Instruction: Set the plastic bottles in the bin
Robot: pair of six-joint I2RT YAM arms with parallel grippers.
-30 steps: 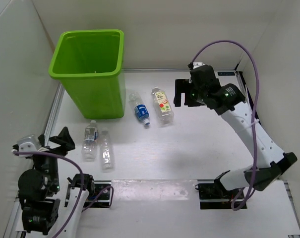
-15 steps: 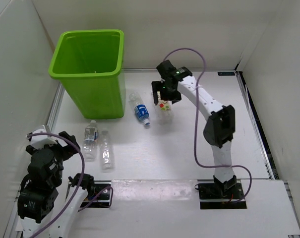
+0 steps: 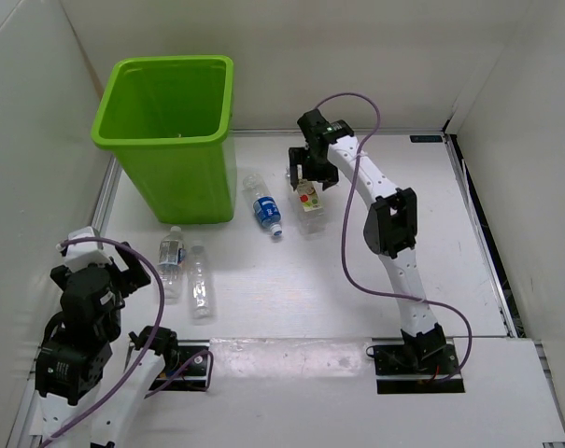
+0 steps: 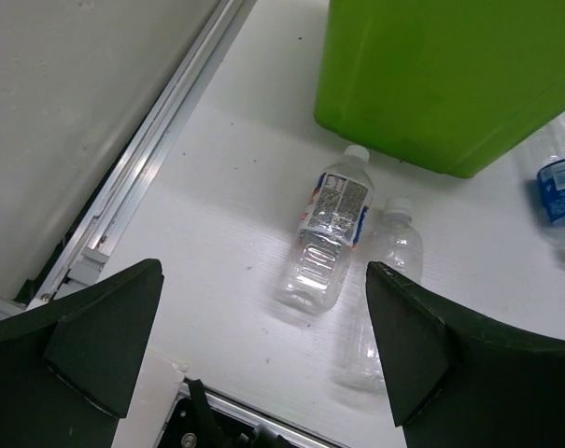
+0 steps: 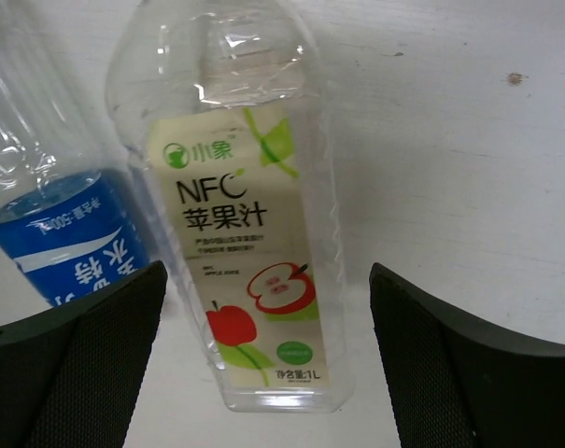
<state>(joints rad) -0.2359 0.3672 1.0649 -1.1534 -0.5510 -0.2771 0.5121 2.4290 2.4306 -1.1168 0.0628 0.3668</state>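
Right hand (image 3: pixel 305 180) shifted over apple-label bottle (image 5: pixel 249 224), wide open, empty, label readable from wrist

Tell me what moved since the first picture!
The right gripper swung left across the table and came down over the apple-label bottle. Its open jaws now straddle it, not gripping yet. The left gripper, open, only shifted slightly. The bin, the blue-labelled bottle and the two pale bottles stayed put.
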